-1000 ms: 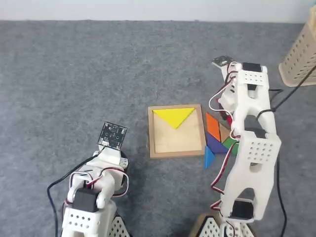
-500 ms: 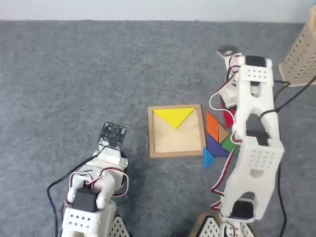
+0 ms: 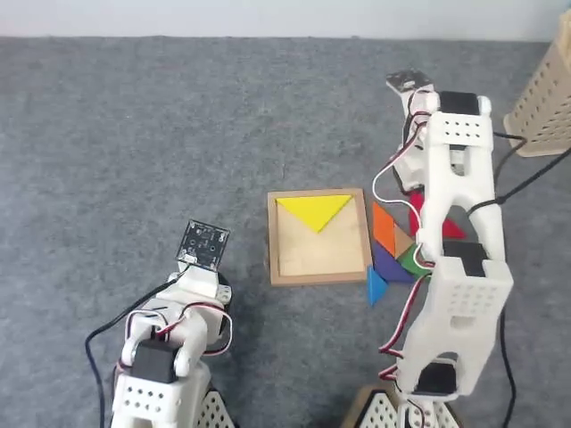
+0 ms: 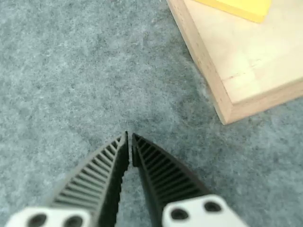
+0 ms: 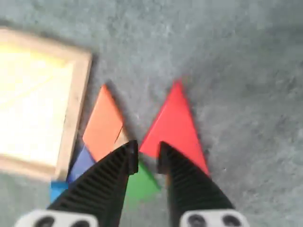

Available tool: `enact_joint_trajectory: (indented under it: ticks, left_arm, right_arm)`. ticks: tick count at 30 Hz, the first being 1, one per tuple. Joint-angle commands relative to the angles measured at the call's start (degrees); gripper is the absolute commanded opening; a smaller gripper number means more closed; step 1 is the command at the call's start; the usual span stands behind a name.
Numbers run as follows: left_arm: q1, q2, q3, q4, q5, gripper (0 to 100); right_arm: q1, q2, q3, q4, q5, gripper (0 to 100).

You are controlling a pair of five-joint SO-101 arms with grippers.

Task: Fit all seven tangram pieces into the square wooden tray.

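Grey felt covers the table (image 3: 134, 134). At the near left stands the left arm (image 3: 169, 348). In the left wrist view, the left tool (image 4: 129, 137) is clenched, its ribbed fingers (image 4: 102, 165) pressed together with nothing between them. It hangs over bare felt just short of a corner of the tray.

The square wooden tray (image 3: 273, 241) lies flat at the middle of the table. One piece sits inside it, the yellow triangle (image 3: 314, 210), with its long side against the far rim and its tip pointing to the tray's middle.

Right of the tray, loose pieces lie on the felt in a tight cluster. The orange piece (image 3: 384, 228) lies just beside the tray's right rim. The purple piece (image 3: 389, 261) is nearer than it, and the blue piece (image 3: 376, 285) lies by the tray's near right corner. The green piece (image 3: 414, 260) is further right, partly under the right arm (image 3: 455, 223). The red triangle (image 3: 451, 229) lies rightmost, also partly covered by that arm.

In the right wrist view, the right tool (image 5: 147, 151) is released, with a narrow gap between its fingers (image 5: 187, 189). It grasps nothing and sits well above the cluster, where the red triangle (image 5: 175, 127), orange piece (image 5: 103, 125) and green piece (image 5: 139, 187) meet.

A beige perforated block (image 3: 544, 98) stands at the far right edge.
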State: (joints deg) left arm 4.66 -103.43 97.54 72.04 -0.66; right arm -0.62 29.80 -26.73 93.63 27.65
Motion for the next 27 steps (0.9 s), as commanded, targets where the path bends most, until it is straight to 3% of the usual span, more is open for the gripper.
enact_joint_trajectory:
  ticks: [1,10,21,27]
  left_arm:
    - [-0.18,-1.14,-1.01,0.35,0.44,1]
    - [-0.18,-1.14,-1.01,0.35,0.44,1]
    - [-0.18,-1.14,-1.01,0.35,0.44,1]
    - [-0.18,-1.14,-1.01,0.35,0.44,1]
  right_arm:
    - [-1.19,0.57,-0.53,5.23,9.76,19.3]
    - [1.36,7.08,1.41,-0.92,12.04,21.7]
    - [1.36,-19.03,36.92,-27.21,10.55,22.0]
    - [1.54,-16.84,39.82,-30.46,12.22,29.8]
